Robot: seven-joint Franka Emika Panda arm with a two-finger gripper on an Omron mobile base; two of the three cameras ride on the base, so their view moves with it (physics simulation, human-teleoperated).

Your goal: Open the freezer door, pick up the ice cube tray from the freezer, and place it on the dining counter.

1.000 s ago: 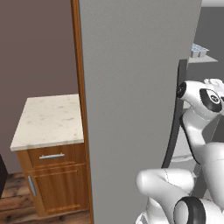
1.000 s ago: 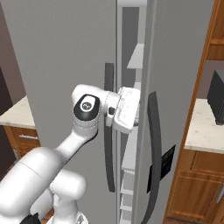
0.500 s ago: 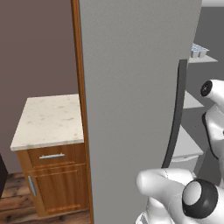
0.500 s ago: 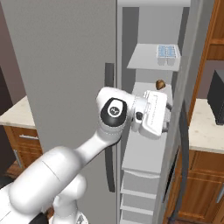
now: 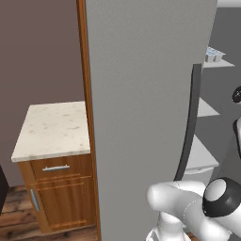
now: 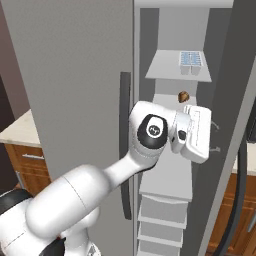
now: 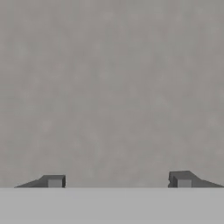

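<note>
Freezer [image 6: 172, 150] is open, with the ice cube tray [image 6: 190, 60] on its top shelf [image 6: 167, 67], a small brown thing [image 6: 183, 96] one shelf below. Pincer [image 7: 119, 180] spread wide, holding nothing, facing plain grey.

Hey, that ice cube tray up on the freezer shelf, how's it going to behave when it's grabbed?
The ice cube tray looks small and thin-walled, so probably light and fairly stiff. It sits flat on a smooth shelf, so a nudge would likely slide it, not tip it.

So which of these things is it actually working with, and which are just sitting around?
Part of the job:
- ice cube tray on the top shelf
- freezer door, swung open
- freezer
- claw, open

Just there:
- small brown item on a shelf
- side cabinet with a drawer
</note>
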